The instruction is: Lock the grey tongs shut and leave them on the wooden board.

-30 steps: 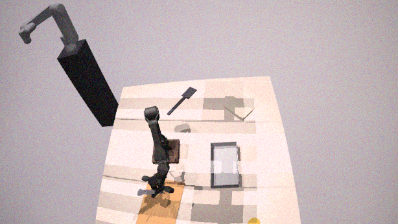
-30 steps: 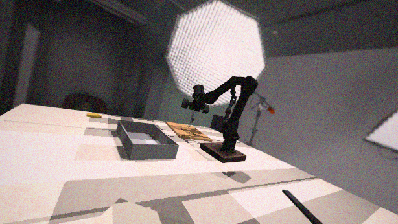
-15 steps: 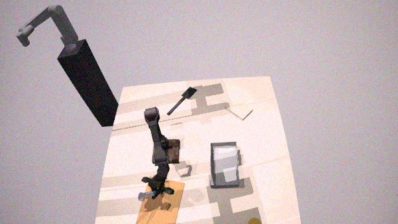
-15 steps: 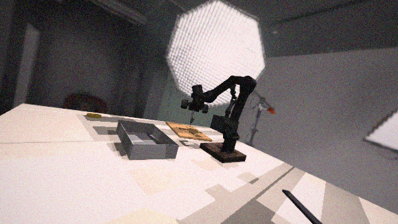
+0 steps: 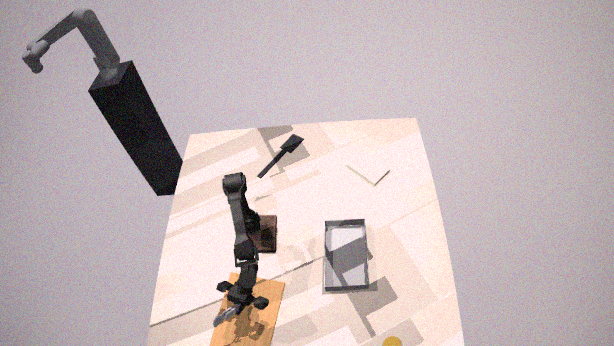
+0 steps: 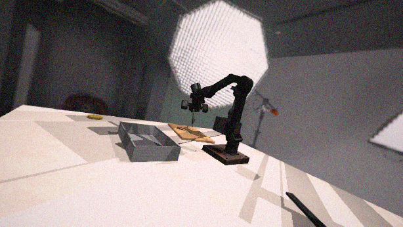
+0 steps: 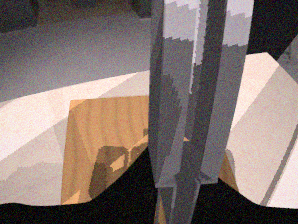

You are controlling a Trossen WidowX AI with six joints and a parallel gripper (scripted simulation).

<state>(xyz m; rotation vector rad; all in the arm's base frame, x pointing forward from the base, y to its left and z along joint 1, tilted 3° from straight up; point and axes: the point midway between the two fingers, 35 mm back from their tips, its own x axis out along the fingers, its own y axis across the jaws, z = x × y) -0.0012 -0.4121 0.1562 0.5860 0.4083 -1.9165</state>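
Observation:
The gripper (image 5: pixel 241 306) (image 6: pixel 193 111) (image 7: pixel 183 175) is shut on the grey tongs (image 5: pixel 225 316) (image 6: pixel 193 119) (image 7: pixel 172 115). In the wrist view the two long arms of the tongs lie close together, almost parallel, and run up from between the dark fingers. In the exterior view the tongs hang below the gripper, above the wooden board (image 5: pixel 274 300) (image 6: pixel 184 134) (image 7: pixel 107 120). Whether their lower end touches it is too small to tell, as is the lock in the hinge. The roasting tin (image 5: pixel 346 287) (image 6: pixel 154 155) stands apart from the board, with no tongs across it.
The arm's base plate (image 5: pixel 270 237) (image 6: pixel 230 159) is beside the board. A black spatula (image 5: pixel 275 162) (image 6: pixel 303 208) lies on the table, as does a yellow disc (image 5: pixel 392 341) (image 6: pixel 95 117). A flat pale slab (image 5: pixel 374 184) lies beyond the tin. A black pedestal (image 5: pixel 137 125) bears a grey arm (image 5: pixel 95 35).

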